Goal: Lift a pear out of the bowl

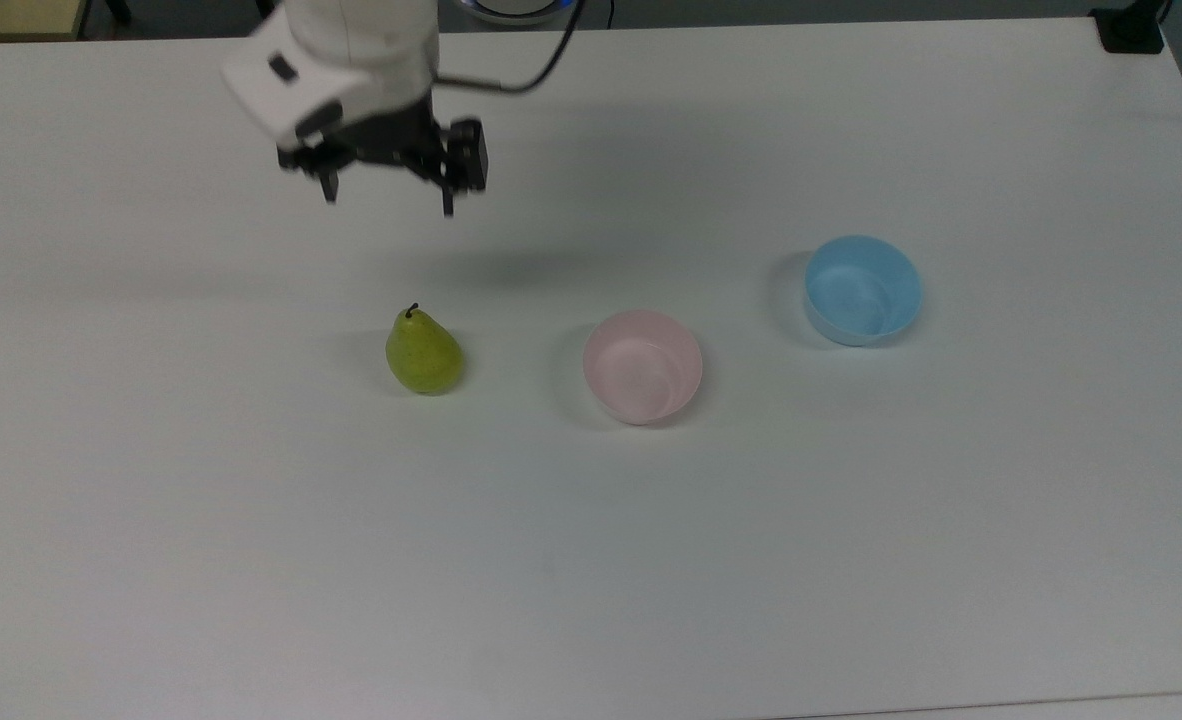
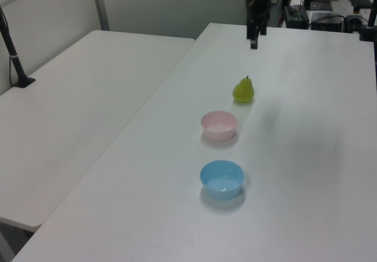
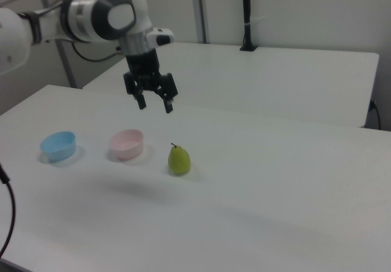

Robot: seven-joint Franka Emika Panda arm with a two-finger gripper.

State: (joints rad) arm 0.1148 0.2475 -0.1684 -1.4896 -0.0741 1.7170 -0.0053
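One pear (image 1: 423,353) is seen standing upright on the worktop (image 1: 851,560), stem up, just beside the empty pink bowl (image 1: 642,366). The claw (image 1: 387,197) hangs spread and empty, raised well above the pear, toward the top view's upper edge.

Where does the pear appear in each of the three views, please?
Top view: the pear stands on the table left of centre, to the left of the pink bowl.
Left view: right of centre, beyond the pink bowl.
Right view: near centre, right of the pink bowl.
Shared landmark: the pink bowl, next to the pear in every view.
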